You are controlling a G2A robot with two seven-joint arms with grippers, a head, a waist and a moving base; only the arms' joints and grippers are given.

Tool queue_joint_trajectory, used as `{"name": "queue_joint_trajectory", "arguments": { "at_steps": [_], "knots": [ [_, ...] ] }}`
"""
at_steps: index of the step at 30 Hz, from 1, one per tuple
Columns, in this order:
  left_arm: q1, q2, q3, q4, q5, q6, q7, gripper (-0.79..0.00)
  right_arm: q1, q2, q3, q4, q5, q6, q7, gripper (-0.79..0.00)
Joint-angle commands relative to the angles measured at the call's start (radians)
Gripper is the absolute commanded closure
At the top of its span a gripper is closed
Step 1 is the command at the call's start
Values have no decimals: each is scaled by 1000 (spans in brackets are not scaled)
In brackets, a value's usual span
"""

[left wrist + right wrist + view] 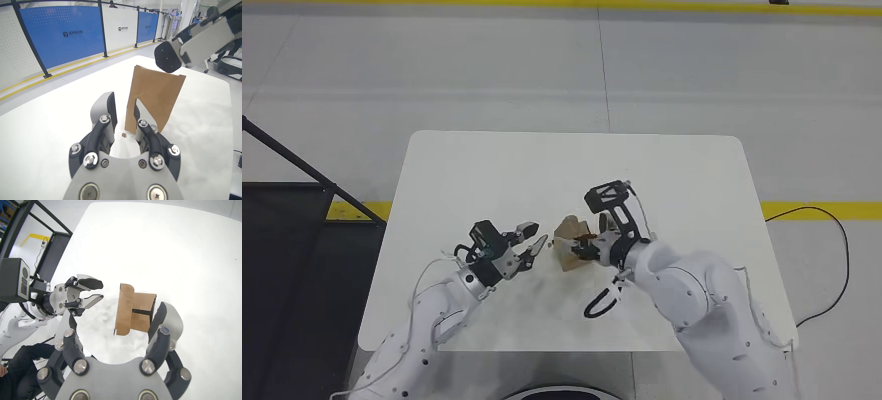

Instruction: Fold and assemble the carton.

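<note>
A small brown carton (569, 246) stands partly folded on the white table (572, 170), near its middle. In the left wrist view the carton (155, 98) is an upright flat panel just beyond my left gripper (123, 98), which is open and holds nothing. My right gripper (115, 313) is open above the carton (132, 311), one finger (164, 317) close against its slotted edge, the other well clear. The right gripper's dark pad (167, 56) hangs at the panel's top corner. From above, the left gripper (532, 243) and right gripper (588, 247) flank the carton.
A tiny brown scrap (123, 135) lies on the table by the carton's base. A black frame (287, 260) stands beside the table's left edge. The far half of the table is bare white surface. A cable (832, 250) runs on the floor at the right.
</note>
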Motion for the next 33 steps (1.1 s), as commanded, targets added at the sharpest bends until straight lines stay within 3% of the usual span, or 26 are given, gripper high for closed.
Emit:
{"name": "queue_joint_trajectory", "arguments": {
  "at_steps": [1,6,8,18,24,33],
  "knots": [
    [3,1,-6,-2,-2,1,2,-320,-39,5,52,14,55,-44,-45,-785],
    [7,1,-14,-3,-15,4,8,-323,-104,15,150,110,188,-204,-178,-785],
    [6,1,-16,-3,-18,3,7,-323,-121,19,181,176,265,-321,-211,-785],
    [1,-1,-14,-10,-38,8,1,-329,-77,18,170,445,451,-598,-254,-785],
    [-2,-1,-15,-8,-40,11,-2,-329,-15,8,110,563,473,-645,-268,-785],
    [-11,-2,-15,4,-52,6,-11,-323,-52,12,99,546,458,-690,-316,-785]
  ]
}}
